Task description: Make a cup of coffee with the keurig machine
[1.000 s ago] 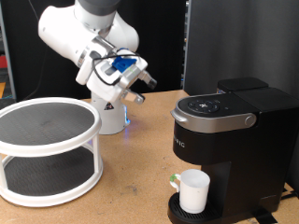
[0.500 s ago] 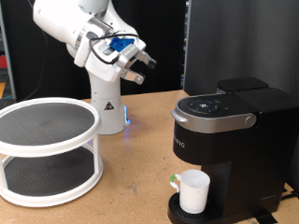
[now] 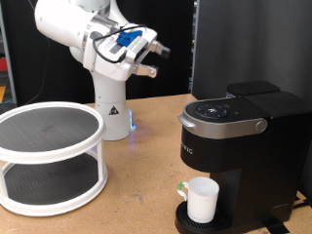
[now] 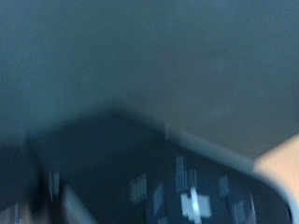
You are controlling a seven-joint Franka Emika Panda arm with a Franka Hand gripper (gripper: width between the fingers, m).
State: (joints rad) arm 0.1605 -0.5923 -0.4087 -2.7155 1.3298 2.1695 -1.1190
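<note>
White ceramic, 1 mug [image 3: 202,198] stands on the round drip tray [image 3: 185,219] of the 1 black coffee machine [image 3: 239,156], at the exterior view's lower right. What is inside the mug I cannot tell. The machine's lid is down. At the exterior view's left stands 1 white rack [image 3: 51,156] with 2 round shelves, nothing on them. The gripper [image 3: 153,58] is high in the air, well apart from the machine and up to its left; its 2 fingers are spread and nothing is between them. Compared with 0.5 s ago, it is a little higher and turned more to the right. The wrist view is blurred; it shows the machine's dark top [image 4: 159,168] with pale marks.
</note>
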